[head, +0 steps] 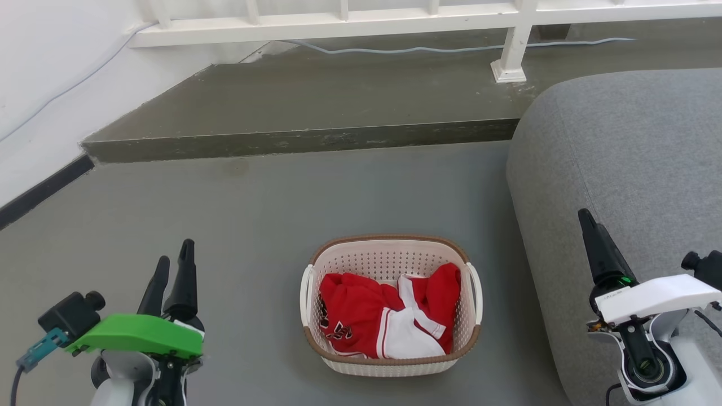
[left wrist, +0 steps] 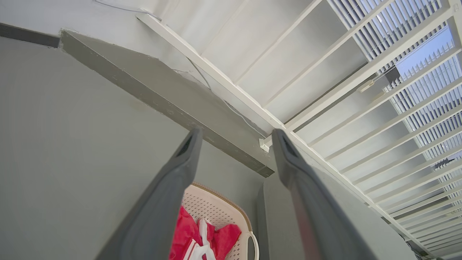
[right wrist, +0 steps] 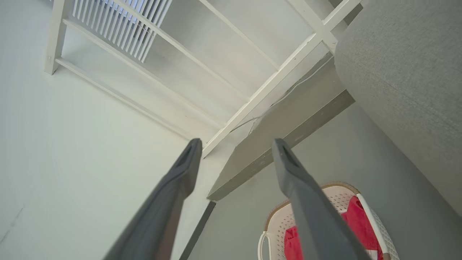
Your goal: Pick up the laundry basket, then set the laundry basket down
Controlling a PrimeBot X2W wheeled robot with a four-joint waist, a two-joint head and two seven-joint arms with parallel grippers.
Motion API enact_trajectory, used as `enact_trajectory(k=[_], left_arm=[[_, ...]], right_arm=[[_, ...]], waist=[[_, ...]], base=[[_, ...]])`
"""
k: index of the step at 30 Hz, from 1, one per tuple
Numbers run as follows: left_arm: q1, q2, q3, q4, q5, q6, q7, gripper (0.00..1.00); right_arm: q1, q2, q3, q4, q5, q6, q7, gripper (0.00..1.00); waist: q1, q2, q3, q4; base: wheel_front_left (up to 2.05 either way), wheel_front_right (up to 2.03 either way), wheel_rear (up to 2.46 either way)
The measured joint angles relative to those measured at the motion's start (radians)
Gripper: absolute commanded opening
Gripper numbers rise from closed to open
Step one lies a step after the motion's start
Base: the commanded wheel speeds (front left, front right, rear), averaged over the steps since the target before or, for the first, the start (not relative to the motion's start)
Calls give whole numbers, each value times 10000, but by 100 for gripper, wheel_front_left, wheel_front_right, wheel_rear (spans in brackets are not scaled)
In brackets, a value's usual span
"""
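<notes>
Laundry, a crumpled red-and-white jersey (head: 389, 318), fills the small oval cream-white perforated plastic laundry basket (head: 383, 256), which stands on the grey floor (head: 225, 225) in the middle of the head view, between the two arms and just beside the rounded grey fabric sofa (head: 620, 158). Both arms hang well apart from it, neither touching. The left jaws stand apart, fingers pointing up over bare floor. The right jaws are also apart, as the right wrist view shows, and they hover over the sofa's edge.

Nothing is grasped, so the pick-up looks not yet begun. The tight side is the right: the basket's right white handle (head: 477, 293) lies close to the sofa, and an arm coming down there could drag on the fabric or nudge the light basket sideways away from the left white handle (head: 305, 293) approach. The handles are thin; a shallow pinch could slip. Lifting one side before the other would likely tilt the basket and spill the jersey.
</notes>
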Motion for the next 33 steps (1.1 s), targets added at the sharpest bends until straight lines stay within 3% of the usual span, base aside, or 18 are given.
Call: enact_trajectory(k=[33], left_arm=[[-147,-73,-575,-422,4008,102,-1022,100]], right_arm=[[-322,40,529,-176,-3774,13,-1020,100]], waist=[[0,0,74,24]], base=[[0,0,0]])
